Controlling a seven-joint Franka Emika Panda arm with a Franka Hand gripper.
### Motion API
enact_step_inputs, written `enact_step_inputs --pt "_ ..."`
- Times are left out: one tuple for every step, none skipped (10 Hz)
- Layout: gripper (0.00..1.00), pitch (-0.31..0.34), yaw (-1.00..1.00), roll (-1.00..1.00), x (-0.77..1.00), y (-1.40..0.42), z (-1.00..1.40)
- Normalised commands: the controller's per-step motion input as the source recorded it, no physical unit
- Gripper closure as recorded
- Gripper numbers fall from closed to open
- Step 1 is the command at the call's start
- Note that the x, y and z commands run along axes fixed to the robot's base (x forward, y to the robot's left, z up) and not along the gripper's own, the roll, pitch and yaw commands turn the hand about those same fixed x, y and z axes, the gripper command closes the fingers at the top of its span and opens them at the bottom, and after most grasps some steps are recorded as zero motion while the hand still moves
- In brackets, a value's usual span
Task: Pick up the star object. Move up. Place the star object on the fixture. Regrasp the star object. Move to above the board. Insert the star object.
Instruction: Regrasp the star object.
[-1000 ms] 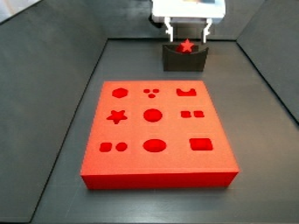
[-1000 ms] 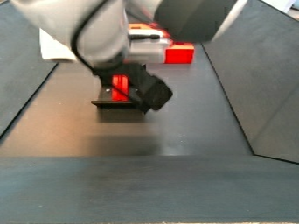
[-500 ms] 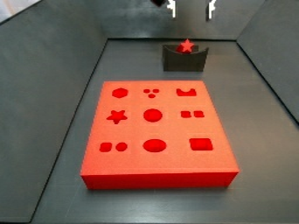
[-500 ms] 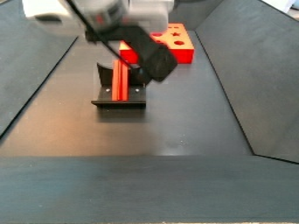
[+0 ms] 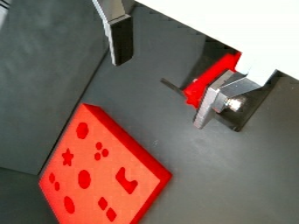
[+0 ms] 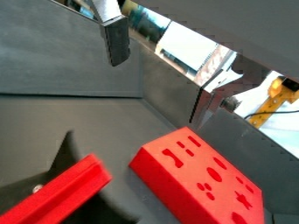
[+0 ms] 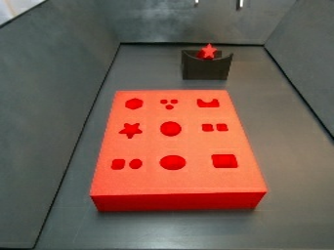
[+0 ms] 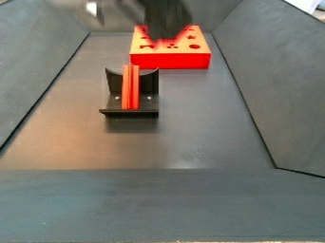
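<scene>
The star object (image 7: 206, 51), a small bright red peg, rests in the notch of the dark fixture (image 7: 205, 67) at the back of the floor. From the side it is a short red bar (image 8: 132, 87) lying on the fixture (image 8: 129, 111). The gripper (image 7: 218, 3) hangs high above it, only its tips showing at the picture's edge. In both wrist views the gripper (image 5: 159, 92) (image 6: 156, 90) is open, with nothing between its fingers (image 5: 117, 37). The star object (image 5: 215, 72) lies below, partly behind one finger. The red board (image 7: 177, 146) lies flat in front of the fixture.
Sloping dark walls close in the floor on both sides (image 7: 65, 107) (image 7: 303, 98). The board (image 8: 169, 47) has recessed holes, among them a star-shaped one (image 7: 131, 129). Dark floor (image 8: 165, 161) stretches beside the fixture.
The gripper has let go of the star object and risen straight up from the fixture, almost out of both side views. The star object stays in the notch.
</scene>
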Motion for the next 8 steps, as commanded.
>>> enact_step_inputs --pt "0.00 0.035 0.02 1.00 -0.10 -0.35 0.28" --pt "0.00 0.034 0.02 1.00 -0.08 -0.23 0.14" --pt "0.00 0.034 0.02 1.00 -0.02 -0.02 0.00" --pt "0.00 0.034 0.02 1.00 -0.01 0.01 -0.01" --pt "0.00 0.031 0.02 1.00 -0.02 -0.01 -0.02" --pt "0.00 0.026 0.02 1.00 -0.03 -0.02 0.00" --pt "0.00 0.021 0.02 1.00 -0.03 -0.02 0.01" --pt "0.00 0.015 0.03 1.00 -0.04 -0.02 0.00"
